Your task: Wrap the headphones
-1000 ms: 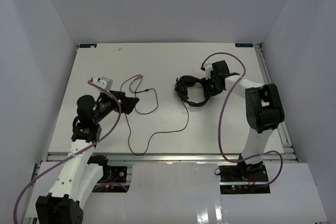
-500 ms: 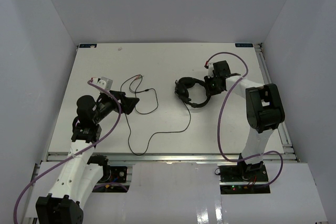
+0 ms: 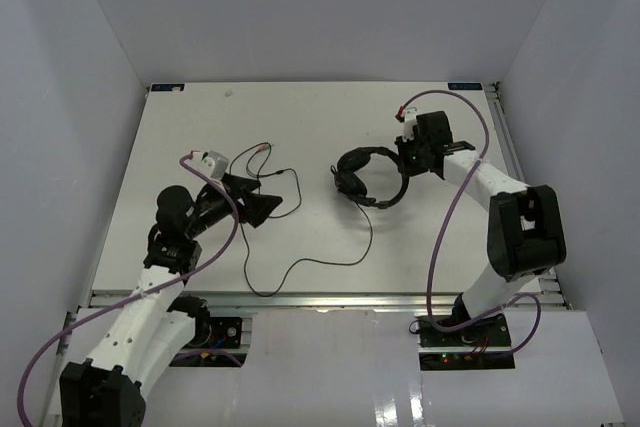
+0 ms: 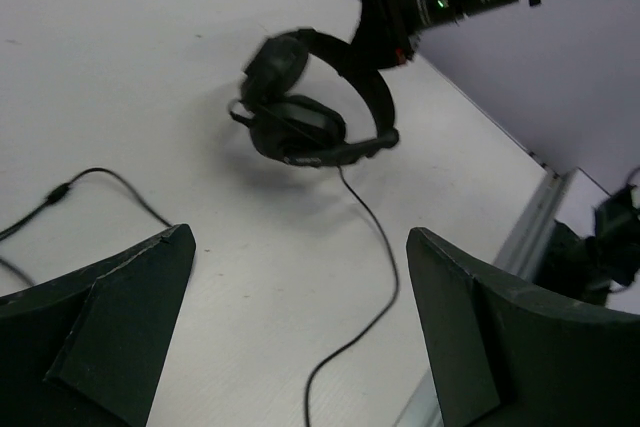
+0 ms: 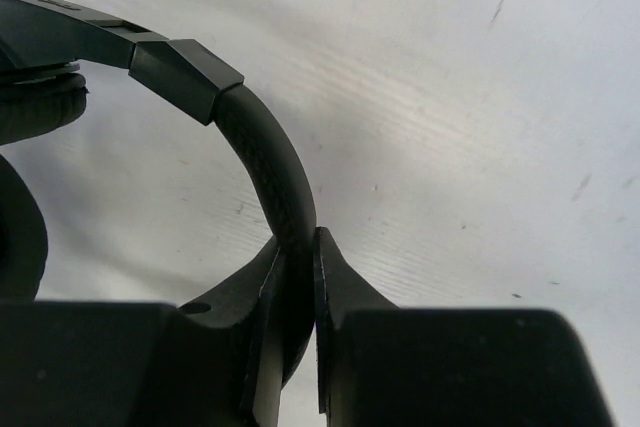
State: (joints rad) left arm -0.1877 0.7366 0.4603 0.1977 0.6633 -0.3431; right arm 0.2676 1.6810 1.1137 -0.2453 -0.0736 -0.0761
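Note:
The black headphones [image 3: 352, 177] hang near the table's middle right, held by their headband. My right gripper [image 3: 404, 160] is shut on the headband [image 5: 272, 172]; one earcup [image 5: 30, 112] shows at the left of the right wrist view. The thin black cord [image 3: 330, 262] runs from the headphones down and left in loops, ending at the reddish plug [image 3: 263, 148]. My left gripper [image 3: 268, 205] is open and empty, well above the table by the cord loops. In the left wrist view the left gripper [image 4: 300, 237] faces the headphones [image 4: 300, 117], with the cord [image 4: 385, 277] between its fingers.
Thick purple robot cables [image 3: 445, 237] hang from both arms. The table's front rail [image 3: 320, 297] lies near the arm bases and shows in the left wrist view. White walls enclose the table on three sides.
My right gripper has lifted the headphones a little, turning them. The cord's lower loop has shifted right. My left gripper has moved slightly right and nearer.

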